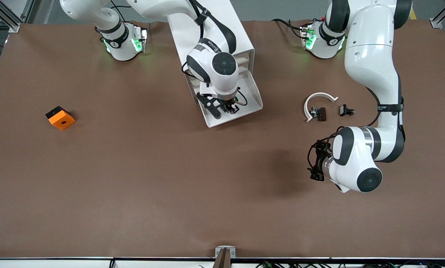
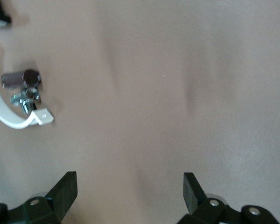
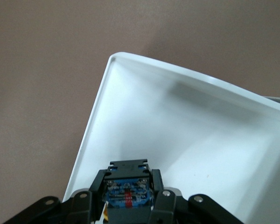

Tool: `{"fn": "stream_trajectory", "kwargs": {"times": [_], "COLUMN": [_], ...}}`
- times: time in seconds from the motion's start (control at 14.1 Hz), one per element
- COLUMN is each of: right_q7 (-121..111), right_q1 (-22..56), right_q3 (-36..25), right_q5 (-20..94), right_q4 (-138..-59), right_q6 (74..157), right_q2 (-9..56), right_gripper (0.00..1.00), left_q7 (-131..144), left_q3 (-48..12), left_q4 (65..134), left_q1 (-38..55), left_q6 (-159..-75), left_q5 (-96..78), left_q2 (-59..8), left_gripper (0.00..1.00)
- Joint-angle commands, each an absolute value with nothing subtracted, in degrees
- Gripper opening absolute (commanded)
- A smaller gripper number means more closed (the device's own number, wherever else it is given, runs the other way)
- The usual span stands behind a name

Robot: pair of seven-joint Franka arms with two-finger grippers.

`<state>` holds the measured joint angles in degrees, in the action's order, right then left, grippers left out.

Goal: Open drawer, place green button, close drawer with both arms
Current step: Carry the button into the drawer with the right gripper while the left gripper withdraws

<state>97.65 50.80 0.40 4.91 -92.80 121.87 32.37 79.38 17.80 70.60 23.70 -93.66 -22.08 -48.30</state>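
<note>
The drawer [image 1: 251, 97] is pulled out of the white cabinet [image 1: 241, 41] toward the front camera; its white tray [image 3: 186, 126] fills the right wrist view. My right gripper [image 1: 228, 106] hangs just above the tray's inside, opening around the button [image 3: 126, 173]. Only the button's boxy black body with a clear blue middle and a red band shows between the fingers [image 3: 97, 183]; its green cap is hidden. My left gripper [image 1: 315, 164] is open and holds nothing. It hovers over bare table at the left arm's end, and its fingertips [image 2: 67, 184] stand wide apart.
An orange square block [image 1: 60, 117] lies toward the right arm's end. A white arc [image 1: 319, 97] with a small dark clip [image 1: 318, 112] and another black clip [image 1: 346, 110] lie near the left arm. The arc [image 2: 11, 120] and clip [image 2: 22, 79] also show in the left wrist view.
</note>
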Motion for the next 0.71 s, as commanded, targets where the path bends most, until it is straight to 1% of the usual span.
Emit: {"fn": "stream_trajectory", "kwargs": {"times": [0.0, 0.21, 0.36, 0.5, 0.64], "right_q7": [98.3, 98.1, 97.4, 95.9, 86.4], "right_q1": [51.3, 51.0, 50.2, 46.8, 43.3], "right_q3": [-0.2, -0.2, -0.6, -0.5, -0.6], "right_q5": [5.7, 5.7, 5.7, 5.7, 5.7], "right_q4": [-92.5, -92.3, -90.8, -89.3, -89.2], "right_q6": [121.3, 119.8, 113.6, 106.3, 99.2], "right_q2": [32.1, 29.9, 25.5, 20.2, 14.1], "right_gripper": [1.0, 1.0, 1.0, 1.0, 1.0], "left_q7": [71.3, 58.9, 55.2, 49.7, 46.2], "left_q3": [18.1, 17.9, 18.0, 17.9, 17.9], "left_q4": [71.1, 71.3, 71.5, 72.2, 72.3], "left_q1": [23.7, 23.7, 23.7, 23.9, 24.3], "left_q6": [-93.7, -93.7, -93.7, -93.7, -93.8], "left_q5": [-20.9, -21.4, -21.0, -21.0, -20.7], "left_q2": [-47.5, -45.7, -44.5, -43.2, -42.3], "left_gripper": [1.0, 1.0, 1.0, 1.0, 1.0]}}
